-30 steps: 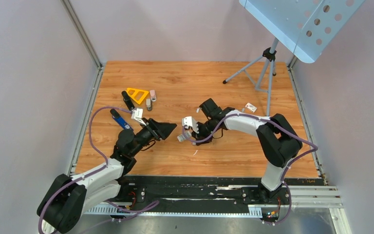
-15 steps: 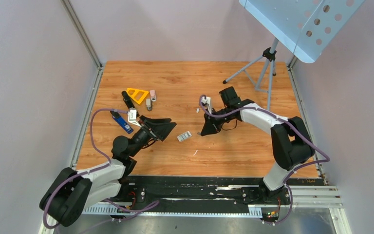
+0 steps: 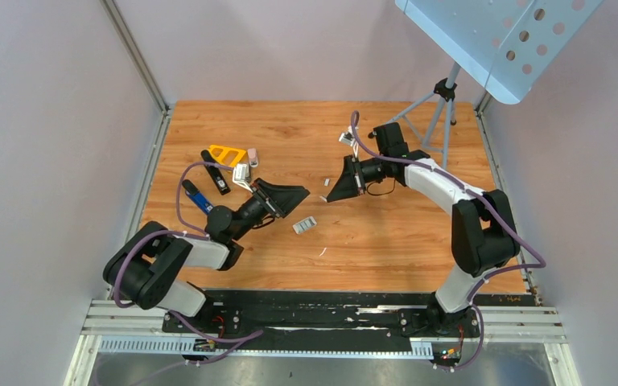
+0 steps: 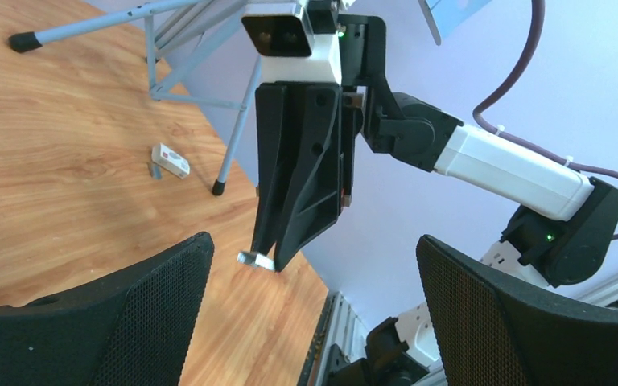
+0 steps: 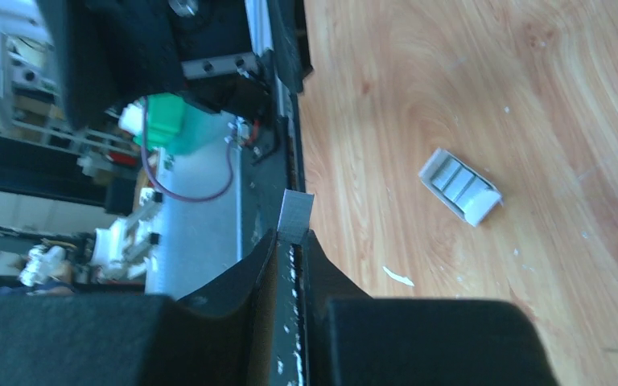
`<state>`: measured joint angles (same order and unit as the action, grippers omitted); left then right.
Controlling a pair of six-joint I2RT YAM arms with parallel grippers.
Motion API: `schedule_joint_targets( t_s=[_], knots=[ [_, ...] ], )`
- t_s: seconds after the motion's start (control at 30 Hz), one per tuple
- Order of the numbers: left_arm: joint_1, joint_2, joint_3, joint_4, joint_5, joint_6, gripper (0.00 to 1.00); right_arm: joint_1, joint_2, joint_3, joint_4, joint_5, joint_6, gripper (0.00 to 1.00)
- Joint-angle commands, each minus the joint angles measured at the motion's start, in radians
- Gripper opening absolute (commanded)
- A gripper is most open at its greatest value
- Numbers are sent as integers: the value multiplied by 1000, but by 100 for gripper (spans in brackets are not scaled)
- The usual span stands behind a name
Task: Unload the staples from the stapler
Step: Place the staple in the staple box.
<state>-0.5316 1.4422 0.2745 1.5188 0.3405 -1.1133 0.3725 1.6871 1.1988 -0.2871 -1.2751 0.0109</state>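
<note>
**Two arms apart, one strip of staples clear of the stapler**

Raised above the middle of the table (image 3: 386,249), the right gripper (image 3: 331,195) has its fingers pressed together on a thin silver strip (image 5: 295,215). The strip pokes out past the fingertips and looks like a short run of staples. Facing it from the left side of the table, the left gripper (image 3: 294,203) has its fingers spread wide with nothing between them.

On the wood below and between the two grippers lies a small grey piece (image 3: 304,225), ribbed and white at one end. It lies in the nearer half of the table, touched by neither arm. It appears to be a small open box holding strips of staples, though the views are too coarse to be sure. A white scrap (image 3: 322,252) lies just beside it, toward the near edge.

Judging by this, the main step looks done, with a strip out and held free of the stapler. What seems left is to set the strip down on the table and check the stapler for more.

An orange triangle (image 3: 227,153) and a black bar (image 3: 216,171) sit untouched near the far-left corner.
</note>
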Motion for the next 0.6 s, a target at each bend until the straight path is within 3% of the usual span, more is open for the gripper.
schedule_joint_targets(
  t_s=[0.0,0.27,0.57],
  knots=[
    [-10,39,15,86,-16,-22,97,-24,14,-1,196,-98,309,5],
    [-17,115,54,86,-51,-126,90,-25,24,-1,435,-107,565,5],
    [-29,136,84,87,-109,-185,84,-23,36,-10,503,-102,639,5]
  ],
)
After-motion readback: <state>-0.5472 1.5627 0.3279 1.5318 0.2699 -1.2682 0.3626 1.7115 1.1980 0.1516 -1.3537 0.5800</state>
